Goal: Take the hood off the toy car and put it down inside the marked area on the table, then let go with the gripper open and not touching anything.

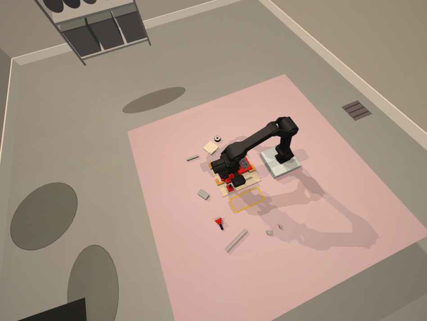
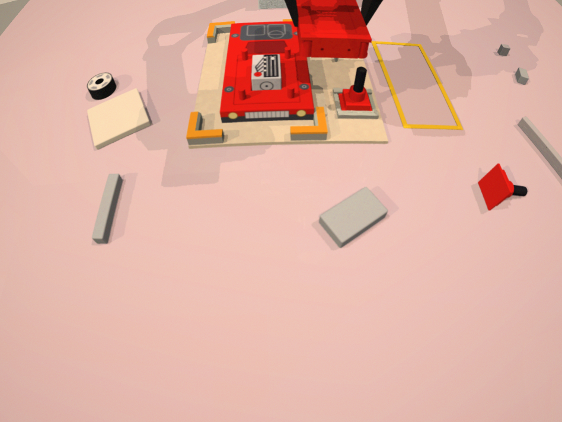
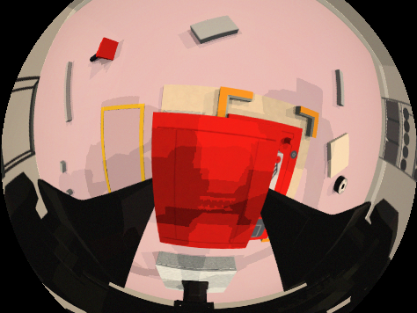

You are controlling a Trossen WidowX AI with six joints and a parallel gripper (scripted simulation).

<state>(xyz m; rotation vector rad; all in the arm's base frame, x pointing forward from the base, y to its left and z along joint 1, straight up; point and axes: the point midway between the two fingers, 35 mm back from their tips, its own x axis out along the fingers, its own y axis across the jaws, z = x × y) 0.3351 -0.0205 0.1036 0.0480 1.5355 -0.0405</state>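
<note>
My gripper (image 2: 332, 14) (image 3: 209, 189) is shut on the red hood (image 2: 334, 28) (image 3: 207, 154), one finger on each side. The hood is off the toy car (image 2: 236, 102) (image 3: 292, 167), held in the air to the car's right in the exterior view. It hangs over the board's strip between the car and the marked area. The car's engine block (image 2: 266, 72) and small red posts show uncovered. The yellow outline of the marked area (image 1: 250, 205) (image 2: 431, 127) (image 3: 123, 106) lies on the table, beside the board. The arm mostly hides the hood in the top view.
The beige board (image 1: 253, 179) (image 2: 204, 81) carries orange corner brackets and a red holder with an upright black stick (image 1: 230, 187) (image 2: 359, 79). Around it lie a wheel (image 2: 101, 85), a beige block (image 2: 118, 118), grey blocks, bars and a red piece with a black handle (image 2: 495, 186).
</note>
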